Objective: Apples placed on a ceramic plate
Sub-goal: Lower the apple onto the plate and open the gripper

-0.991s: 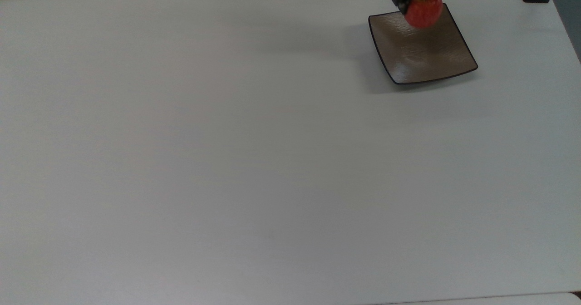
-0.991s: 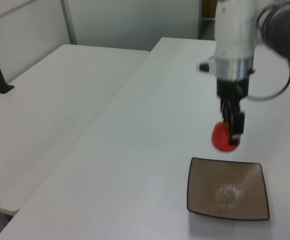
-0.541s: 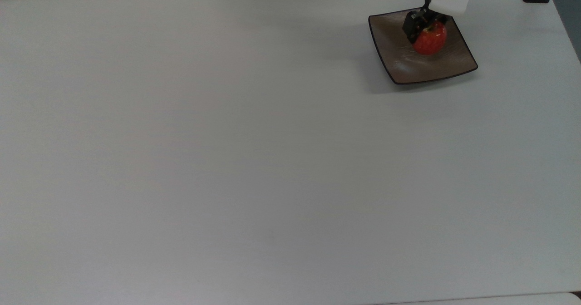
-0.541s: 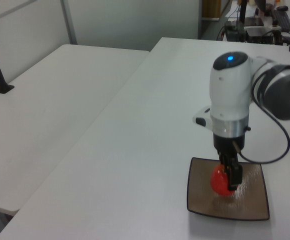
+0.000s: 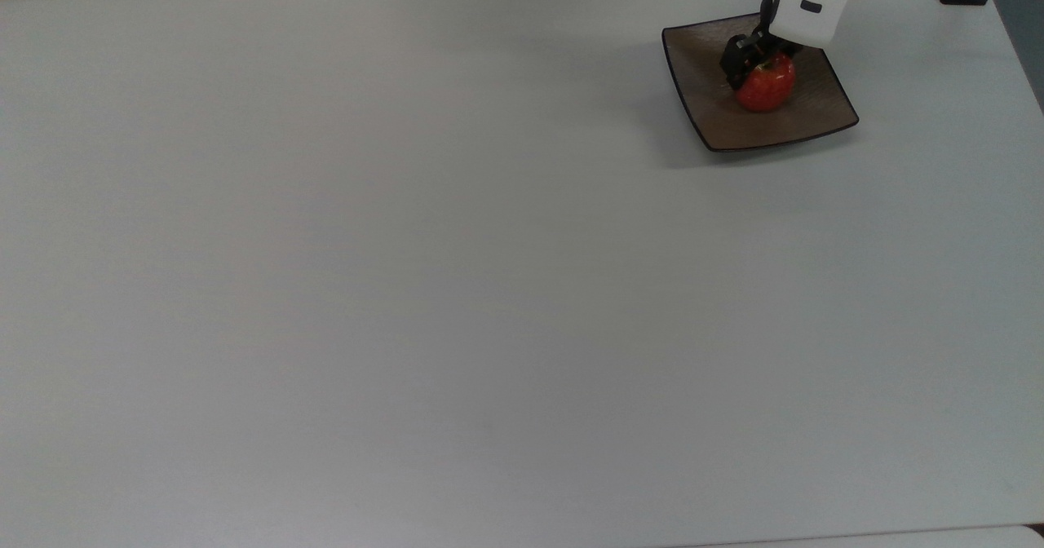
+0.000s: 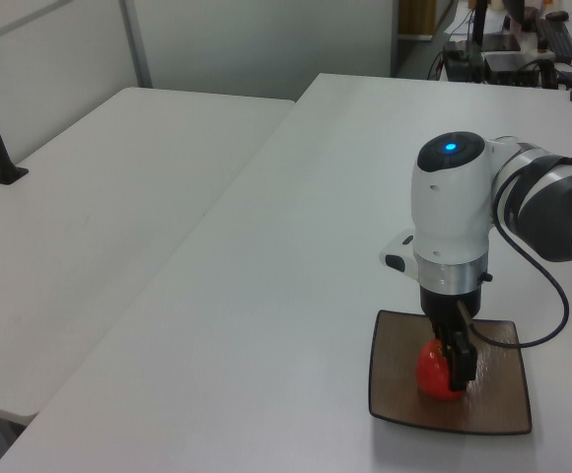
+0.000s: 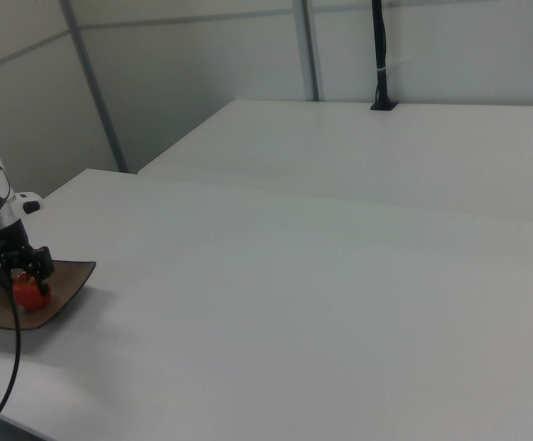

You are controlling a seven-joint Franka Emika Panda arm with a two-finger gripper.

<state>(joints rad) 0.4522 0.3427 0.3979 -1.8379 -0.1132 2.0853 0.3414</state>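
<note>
Red apple (image 5: pixel 767 87) on ceramic plate (image 5: pixel 807 124) | fingers (image 6: pixel 461 363) clamping it

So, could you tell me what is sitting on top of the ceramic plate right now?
One red apple rests on the ceramic plate, with the gripper closed around it from above. The patch of plate beneath the apple is covered.

The white arm (image 6: pixel 523 192) reaches in from the left view's right, elbow bent, its wrist (image 6: pixel 451 222) turned straight down with a blue light glowing on top. The black gripper (image 6: pixel 448 367) points downward, its fingers (image 6: pixel 460 363) closed against the sides of the apple (image 6: pixel 434 372). A black cable (image 6: pixel 547 296) loops from the wrist back toward the forearm. In the top view the gripper (image 5: pixel 754 63) sits near the upper right.
</note>
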